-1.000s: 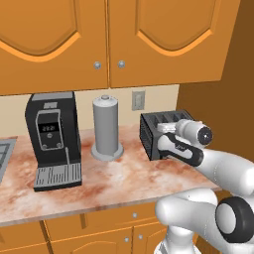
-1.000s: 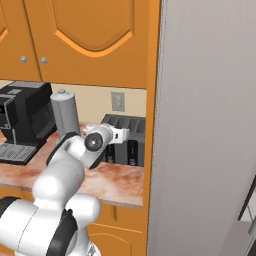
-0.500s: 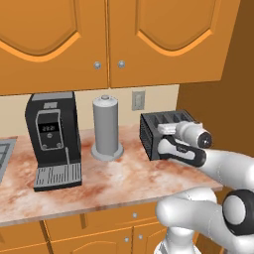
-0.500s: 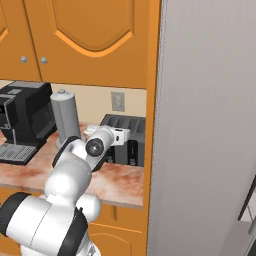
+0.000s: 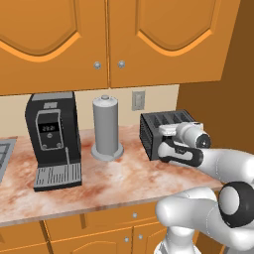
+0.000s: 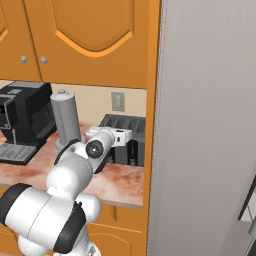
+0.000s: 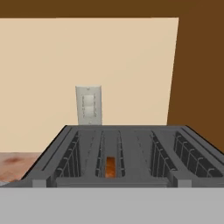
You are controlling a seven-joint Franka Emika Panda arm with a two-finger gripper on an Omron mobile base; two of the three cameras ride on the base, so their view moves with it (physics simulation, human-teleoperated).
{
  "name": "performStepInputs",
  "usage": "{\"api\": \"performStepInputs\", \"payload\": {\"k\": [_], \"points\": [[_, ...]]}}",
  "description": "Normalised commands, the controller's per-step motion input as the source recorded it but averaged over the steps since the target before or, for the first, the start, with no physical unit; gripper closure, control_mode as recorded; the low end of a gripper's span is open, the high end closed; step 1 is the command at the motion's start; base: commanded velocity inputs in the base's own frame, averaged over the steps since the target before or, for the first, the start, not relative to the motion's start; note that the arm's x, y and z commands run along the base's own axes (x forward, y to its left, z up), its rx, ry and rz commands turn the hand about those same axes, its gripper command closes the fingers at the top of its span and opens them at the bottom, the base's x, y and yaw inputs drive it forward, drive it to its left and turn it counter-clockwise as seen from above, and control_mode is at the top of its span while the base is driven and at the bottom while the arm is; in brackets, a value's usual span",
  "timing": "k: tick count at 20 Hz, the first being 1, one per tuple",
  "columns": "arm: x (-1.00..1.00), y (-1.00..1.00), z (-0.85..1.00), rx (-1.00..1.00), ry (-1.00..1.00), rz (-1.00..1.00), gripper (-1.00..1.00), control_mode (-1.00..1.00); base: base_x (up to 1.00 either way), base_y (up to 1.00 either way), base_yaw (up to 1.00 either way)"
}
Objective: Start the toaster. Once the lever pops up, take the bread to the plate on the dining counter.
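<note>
The black toaster (image 5: 155, 130) stands at the right end of the marbled worktop, against a brown side wall. My gripper (image 6: 122, 154) is at its narrow near end (image 6: 127, 122), open, its two dark fingers (image 6: 132, 152) spread wide with nothing between them. In the left base view the white hand covers that end, with the gripper (image 5: 166, 148) low beside the ribbed side. The hand view looks over the toaster's top (image 7: 131, 148), where a brown sliver of the bread (image 7: 110, 167) sits deep in a slot. The plate and the dining counter are out of view.
A taller black coffee machine (image 5: 52, 139) and a grey upright cylinder (image 5: 106, 126) stand left of the toaster. A wall outlet (image 5: 138, 99) is behind it and orange cabinets hang above. A tall grey panel (image 6: 210, 125) closes the right side.
The hand has dropped slightly and edged closer to the toaster's near end. The jaws stayed wide open and the toaster has not moved.
</note>
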Motion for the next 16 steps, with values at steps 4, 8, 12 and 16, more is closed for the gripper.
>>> {"api": "performStepInputs", "payload": {"k": [4,8,12,16], "points": [[0.09,0.00,0.00,0.00,0.13,0.00,-1.00,-1.00,0.00,0.00,0.00],[0.13,0.00,0.00,0.00,0.09,0.00,-1.00,-1.00,0.00,0.00,0.00],[0.16,0.00,0.00,0.00,0.05,0.00,-1.00,-1.00,0.00,0.00,0.00],[0.21,0.00,0.00,0.00,0.02,0.00,-1.00,-1.00,0.00,0.00,0.00]]}}
